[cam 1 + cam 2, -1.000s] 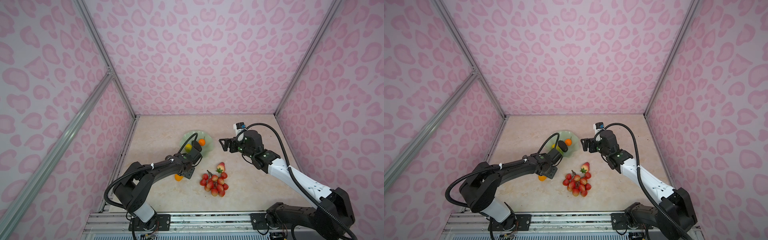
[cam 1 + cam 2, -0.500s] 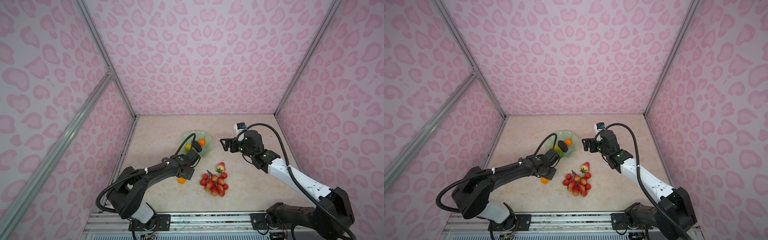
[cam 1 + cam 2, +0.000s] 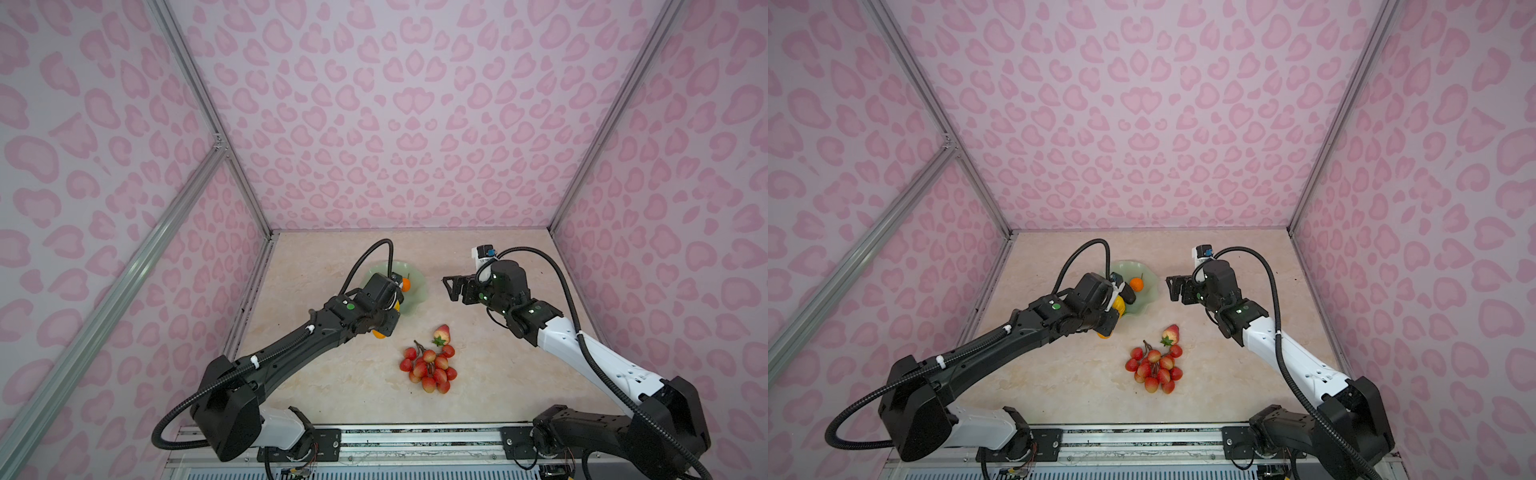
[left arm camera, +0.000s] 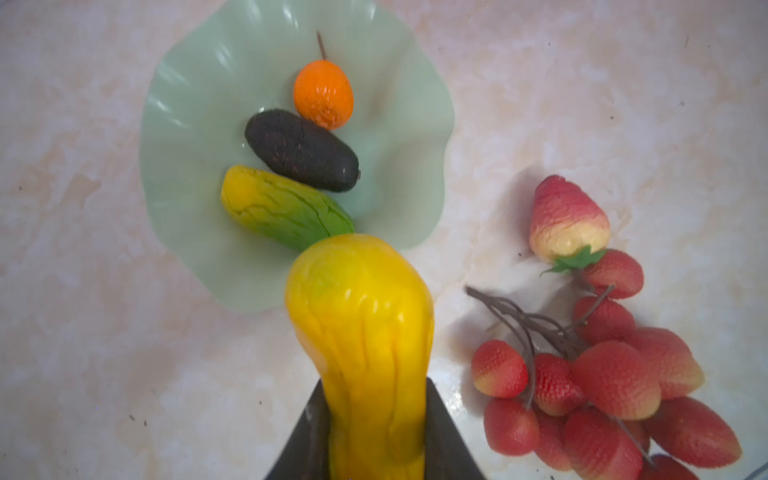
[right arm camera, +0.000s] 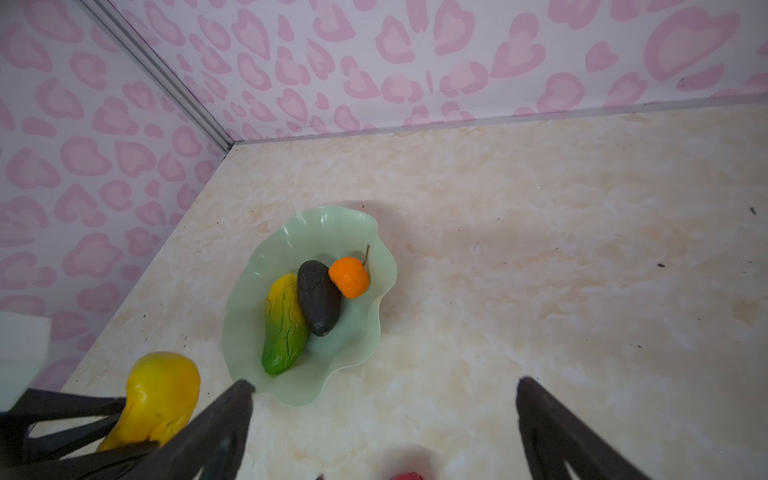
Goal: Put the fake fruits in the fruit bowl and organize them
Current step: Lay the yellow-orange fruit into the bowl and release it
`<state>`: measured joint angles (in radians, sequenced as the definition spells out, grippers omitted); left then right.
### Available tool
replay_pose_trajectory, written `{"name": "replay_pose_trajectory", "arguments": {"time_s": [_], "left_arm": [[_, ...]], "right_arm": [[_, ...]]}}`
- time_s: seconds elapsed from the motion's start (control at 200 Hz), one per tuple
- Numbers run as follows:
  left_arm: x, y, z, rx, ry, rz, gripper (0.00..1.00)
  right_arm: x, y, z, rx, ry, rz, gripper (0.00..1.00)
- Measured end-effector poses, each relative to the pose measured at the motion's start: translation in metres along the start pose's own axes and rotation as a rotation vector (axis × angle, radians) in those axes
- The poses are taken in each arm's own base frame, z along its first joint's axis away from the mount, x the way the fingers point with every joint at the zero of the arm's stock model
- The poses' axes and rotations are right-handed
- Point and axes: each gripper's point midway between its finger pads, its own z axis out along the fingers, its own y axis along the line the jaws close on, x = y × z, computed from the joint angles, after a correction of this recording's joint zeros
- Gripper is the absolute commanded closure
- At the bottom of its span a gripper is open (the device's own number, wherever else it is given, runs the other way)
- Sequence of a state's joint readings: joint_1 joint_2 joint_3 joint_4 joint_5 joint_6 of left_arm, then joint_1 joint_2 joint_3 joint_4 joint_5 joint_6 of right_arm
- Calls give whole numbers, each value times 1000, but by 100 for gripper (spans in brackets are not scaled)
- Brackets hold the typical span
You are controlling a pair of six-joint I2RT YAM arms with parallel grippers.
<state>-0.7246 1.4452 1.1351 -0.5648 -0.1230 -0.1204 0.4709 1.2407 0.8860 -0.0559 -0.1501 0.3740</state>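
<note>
your left gripper (image 4: pixel 376 399) is clamped on the orange-yellow fruit (image 4: pixel 361 316), with the jaws pressed against both sides of its narrower end. the thick end sticks out past the fingertips and points at the bowl (image 4: pixel 187 174). in the left wrist view that end overlaps the bowl's near rim. in the right wrist view the same fruit sits just outside the bowl, beside the rim on the left arm's side. the fruit is clear of the table (image 5: pixel 540 249).

inside the bowl you have three fruits in a row, each touching the next.
- the orange ball (image 4: pixel 323 93) lies toward the bowl's far side, its thin stem pointing outward toward the rim.
- the dark oval fruit (image 4: pixel 301 151) lies across the middle of the bowl, one end against the ball.
- the yellow-green fruit (image 4: pixel 282 208) lies alongside the dark one, on the side of the bowl closest to the held fruit.

outside the bowl, two fruits rest on the table, both toward the robot's base and the right arm's side.
- the strawberry (image 4: pixel 567 220) lies near the bowl but apart from its rim, with its green leaves turned away from the bowl.
- the berry bunch (image 4: pixel 602 382) lies farther from the bowl than the strawberry. one berry appears to touch the strawberry's leaf end.

your right gripper (image 5: pixel 385 386) stands wide with nothing between the jaws. in both top views it hangs to the right of the bowl, well apart from it, with the jaws turned toward the bowl.
</note>
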Motion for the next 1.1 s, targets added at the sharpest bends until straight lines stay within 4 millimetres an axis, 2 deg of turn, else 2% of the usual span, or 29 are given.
{"name": "replay_pose_trajectory", "arguments": {"time_s": [0.15,0.37,0.455,0.655,0.72,0.735,0.825,0.91,1.025,1.105], "left_arm": [[-35,0,28,7,-7,39,77],[-64,-1,69,31,4,71,77],[-66,0,84,37,17,68,75],[-50,5,112,49,86,34,70],[-48,6,113,52,91,23,65],[-48,6,113,52,91,21,60],[-50,6,113,62,85,7,47],[-50,5,109,73,78,-12,42],[-66,6,88,86,11,-33,37],[-85,6,63,98,-73,-50,36]], "right_arm": [[8,-4,-5,12,14,17,2],[37,-20,-7,65,72,60,2],[46,-25,-8,80,84,76,3],[56,-30,-6,99,107,109,5],[59,-32,-3,104,119,114,5],[60,-32,-2,105,122,118,5],[66,-33,2,108,142,128,7],[72,-34,7,105,160,139,7],[89,-37,15,121,205,167,9],[105,-36,22,126,245,173,10]]}}
